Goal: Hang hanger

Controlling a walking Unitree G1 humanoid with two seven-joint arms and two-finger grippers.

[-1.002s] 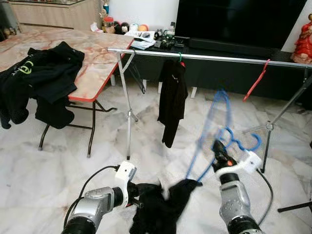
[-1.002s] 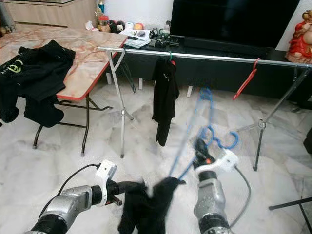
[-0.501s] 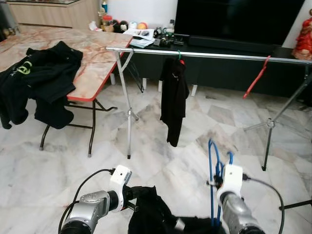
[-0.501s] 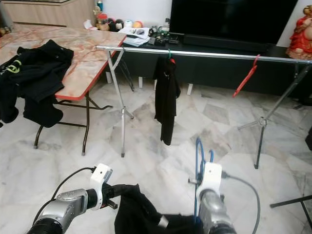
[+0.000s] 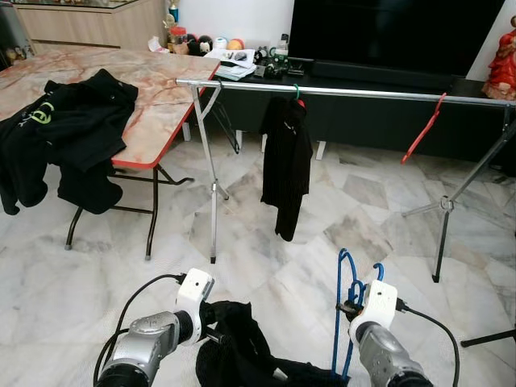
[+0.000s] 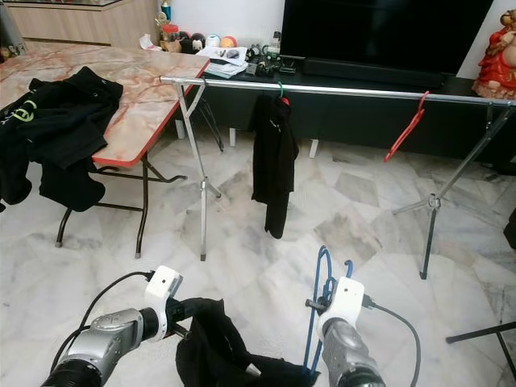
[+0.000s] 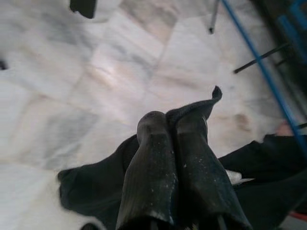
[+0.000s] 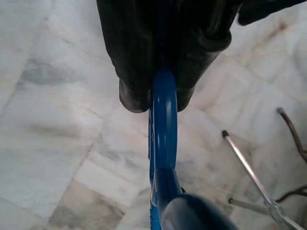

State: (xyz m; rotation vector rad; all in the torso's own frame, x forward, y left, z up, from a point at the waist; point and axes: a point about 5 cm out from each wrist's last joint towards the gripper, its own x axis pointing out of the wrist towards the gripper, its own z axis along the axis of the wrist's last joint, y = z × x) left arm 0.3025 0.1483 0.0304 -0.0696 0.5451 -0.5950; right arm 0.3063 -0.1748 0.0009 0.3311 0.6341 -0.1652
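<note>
Two grippers in my feed, both low over the marble floor, which is glossy, grey-veined white stone in large slabs.

Item 1: right gripper. Its fingers are clamped together on the blue hanger, a thin, smooth plastic rod bent into a tall narrow loop. The rod passes between the fingertips and stands upward beyond them; its curved hook rises just past the white wrist housing.

Item 2: left gripper. Its ribbed, dusty black fingers are pressed together, pinching a fold of the black garment. The cloth is soft and matte, bunched in a limp heap that droops below the fingertips and spreads across toward the foot of the blue hanger.

Item 3: clothes rail, well ahead of both sets of fingers. A straight, shiny metal tube on slim tripod legs.

Item 4: hung black garment, long and narrow, on a green-hooked hanger at the rail's left part.

Item 5: red hanger, bare, tilted, hooked near the rail's right end.

Item 6: folding desk, ahead and left of my left fingers, with a pink marbled top, red edge and thin dark metal legs. A crumpled black jacket with a green logo lies draped over its near edge.
</note>
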